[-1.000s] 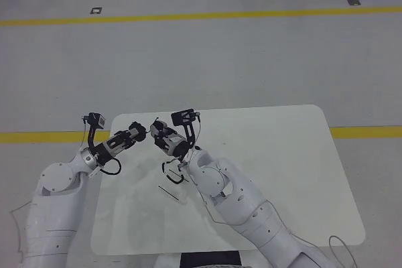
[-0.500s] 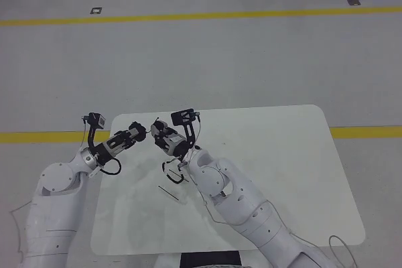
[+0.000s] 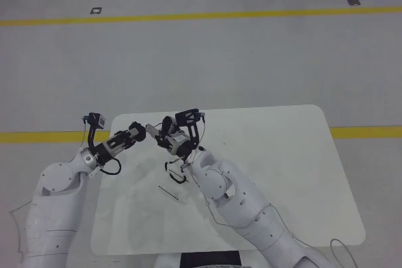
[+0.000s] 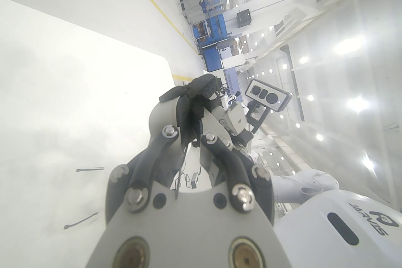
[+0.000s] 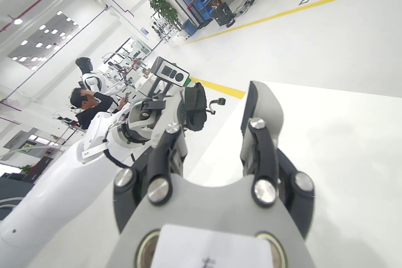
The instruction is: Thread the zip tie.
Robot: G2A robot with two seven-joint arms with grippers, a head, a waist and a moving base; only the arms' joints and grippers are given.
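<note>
two grippers close together over the table (image 3: 288,167): left gripper (image 4: 191,102) clamped on a zip tie (image 4: 179,165), right gripper (image 5: 220,93) wide open (holding nothing).

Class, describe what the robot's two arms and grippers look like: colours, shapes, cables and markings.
The left arm and right arm have rounded glossy white shells, with thin black cables at the wrists. The left gripper and right gripper share grey bases, black link bars and silver bolts.

Top view down over the table (image 3: 288,167); wrist views close behind own jaws, toward each other.
</note>
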